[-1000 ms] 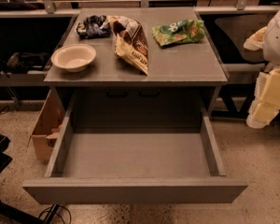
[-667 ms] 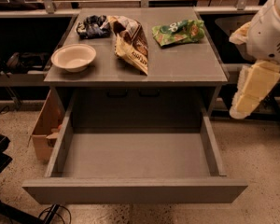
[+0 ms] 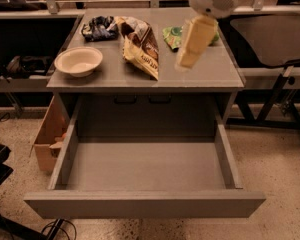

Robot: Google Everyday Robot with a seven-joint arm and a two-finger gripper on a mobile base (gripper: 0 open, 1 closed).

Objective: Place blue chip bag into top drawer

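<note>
The cream end effector, whether wide or narrow I cannot tell, hangs over the grey worktop, well apart from the crumpled navy foil chip bag, probably light, soft, slippery, best pinched mid-crease.

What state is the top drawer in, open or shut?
Open: the top drawer is pulled out, its floor bare. The blue chip bag lies on the cabinet top, and the claw hangs above the green bag.

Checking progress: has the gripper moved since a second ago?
Yes. The gripper swung left from beside the cabinet to above its top, now partly hiding the green bag.
</note>
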